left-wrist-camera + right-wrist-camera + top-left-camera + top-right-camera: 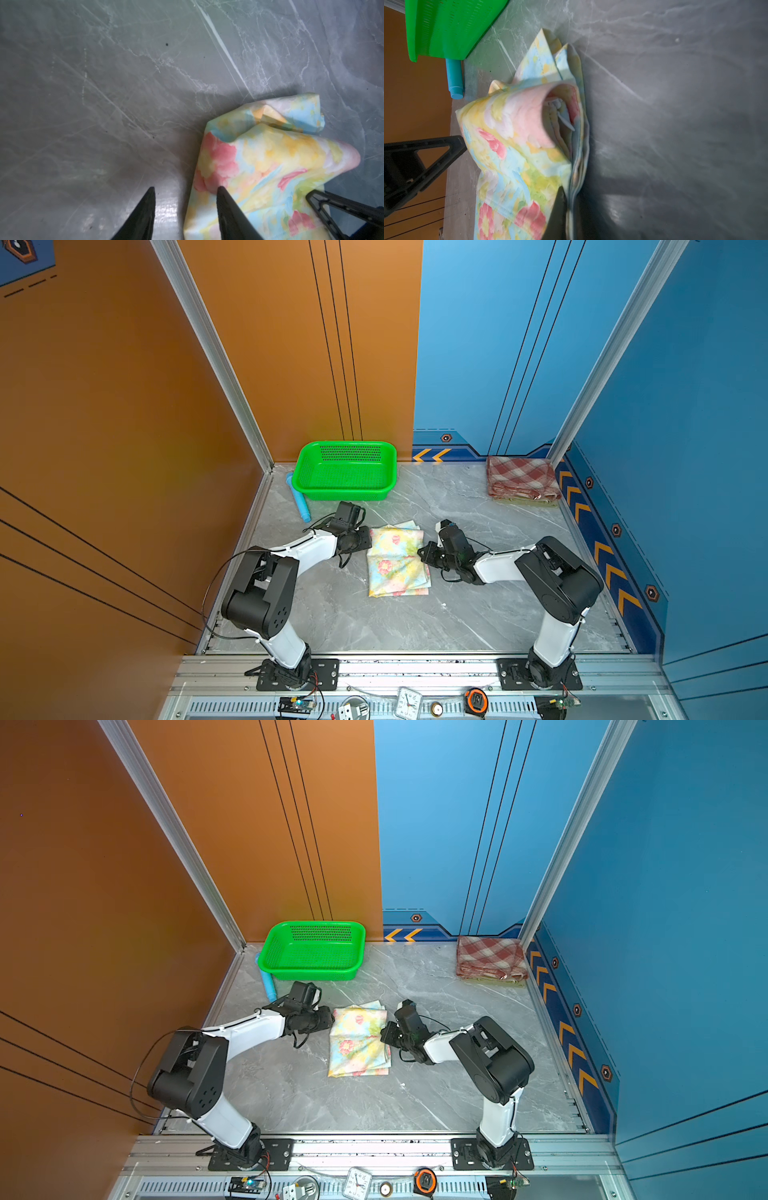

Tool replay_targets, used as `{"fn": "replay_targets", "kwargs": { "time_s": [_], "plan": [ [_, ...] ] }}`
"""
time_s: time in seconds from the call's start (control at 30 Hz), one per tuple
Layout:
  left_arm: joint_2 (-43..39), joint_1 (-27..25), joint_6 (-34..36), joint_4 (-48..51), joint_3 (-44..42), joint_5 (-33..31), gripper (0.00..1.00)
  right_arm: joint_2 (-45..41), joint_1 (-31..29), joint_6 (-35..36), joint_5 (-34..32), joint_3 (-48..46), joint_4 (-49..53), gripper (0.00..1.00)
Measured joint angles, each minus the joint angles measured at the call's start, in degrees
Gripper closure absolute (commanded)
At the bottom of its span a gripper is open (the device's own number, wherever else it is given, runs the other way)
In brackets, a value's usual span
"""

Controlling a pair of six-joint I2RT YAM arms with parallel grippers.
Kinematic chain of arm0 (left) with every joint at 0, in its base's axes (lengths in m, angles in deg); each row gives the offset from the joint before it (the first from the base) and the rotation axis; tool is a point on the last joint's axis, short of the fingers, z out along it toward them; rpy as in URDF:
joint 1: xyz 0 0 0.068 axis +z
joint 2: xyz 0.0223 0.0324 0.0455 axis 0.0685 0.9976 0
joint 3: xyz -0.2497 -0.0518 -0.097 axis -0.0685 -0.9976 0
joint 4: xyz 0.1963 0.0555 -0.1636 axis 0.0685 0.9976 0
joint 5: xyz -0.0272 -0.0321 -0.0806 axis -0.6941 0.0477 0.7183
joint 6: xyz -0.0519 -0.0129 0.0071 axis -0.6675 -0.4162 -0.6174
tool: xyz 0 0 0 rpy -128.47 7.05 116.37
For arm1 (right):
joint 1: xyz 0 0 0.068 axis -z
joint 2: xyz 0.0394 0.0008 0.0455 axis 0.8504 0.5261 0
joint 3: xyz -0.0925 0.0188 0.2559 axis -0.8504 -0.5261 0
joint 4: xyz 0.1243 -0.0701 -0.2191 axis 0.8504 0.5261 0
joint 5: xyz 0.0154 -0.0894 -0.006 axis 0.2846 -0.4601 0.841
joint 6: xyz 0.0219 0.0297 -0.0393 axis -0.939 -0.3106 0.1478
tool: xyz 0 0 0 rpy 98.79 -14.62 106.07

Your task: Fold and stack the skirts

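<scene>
The left claw (187, 187) stands half-spread at the left edge of the floral skirt (397, 560), with one finger at the cloth, bare bench (332, 614) between the fingers and nothing held. The skirt lies folded mid-bench; I judge it light, limp and apt to slide apart in layers, so it is best pinched through every layer at a folded edge. The right claw (423, 552) is closed on its stacked right edge, and the folded plaid skirt (521, 479) sits well apart in the far right corner.
</scene>
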Motion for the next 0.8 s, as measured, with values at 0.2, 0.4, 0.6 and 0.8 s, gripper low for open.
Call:
{"fn": "replay_targets", "kwargs": {
  "time_s": [0.2, 0.4, 0.6, 0.8],
  "plan": [
    [4.96, 0.07, 2.71, -5.11, 0.79, 7.15, 0.52, -0.07, 0.39, 0.35, 0.39, -0.22, -0.17, 1.0],
    [8.87, 0.48, 3.58, -11.13, 2.36, 13.75, 0.56, -0.28, 0.92, 0.39, 0.39, -0.44, -0.2, 1.0],
    [12.02, 0.94, 2.08, -16.2, 2.8, 18.12, 0.92, -0.42, 1.18, 0.63, 0.37, -0.55, -0.13, 1.0],
    [12.33, 0.85, 0.96, -19.54, 2.95, 20.41, 1.0, -0.83, 1.57, 1.49, 0.35, -0.61, 0.26, 0.81]
  ]
}}
